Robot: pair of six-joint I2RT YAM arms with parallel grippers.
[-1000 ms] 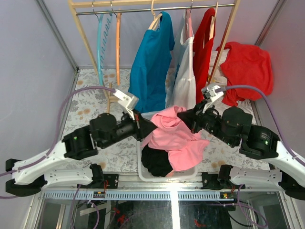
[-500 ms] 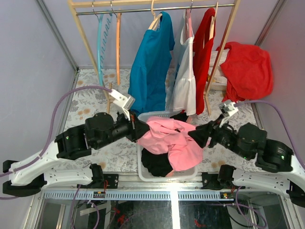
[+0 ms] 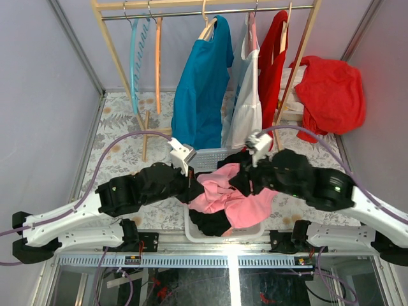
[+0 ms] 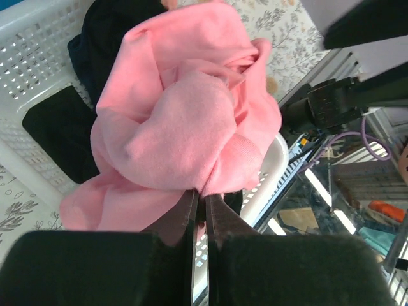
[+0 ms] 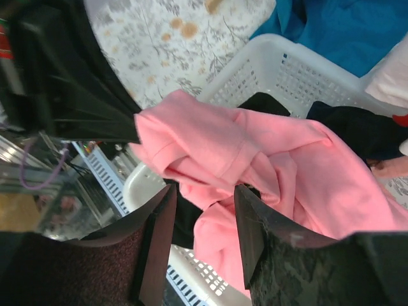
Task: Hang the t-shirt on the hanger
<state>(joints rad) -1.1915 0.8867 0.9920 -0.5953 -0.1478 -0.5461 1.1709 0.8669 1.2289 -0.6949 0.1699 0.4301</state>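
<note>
Pink t-shirt is bunched in a heap over the white laundry basket at bench centre, near edge, draped on black clothes inside it. One flap hangs toward the basket's 4 o'clock rim.

Left fingers are pressed together, clamped on a fold at the shirt's 9 o'clock edge; pink cloth balloons up right past the tips in the left wrist view.

Right fingers come in from 2 o'clock and stand apart, 1 on each side of a ridge of pink fabric (can't tell whether the pads touch it). Nothing is pinched between them.

Orange hanger hangs bare on the wooden rack's rail at about 11 o'clock from the basket, well apart from the shirt. A teal hanger is just beside it at 9 o'clock. Also on the rail: a blue t-shirt, a white garment and a red one. Another red garment is slung over the rack's end at 2 o'clock. The bench cover is floral.
</note>
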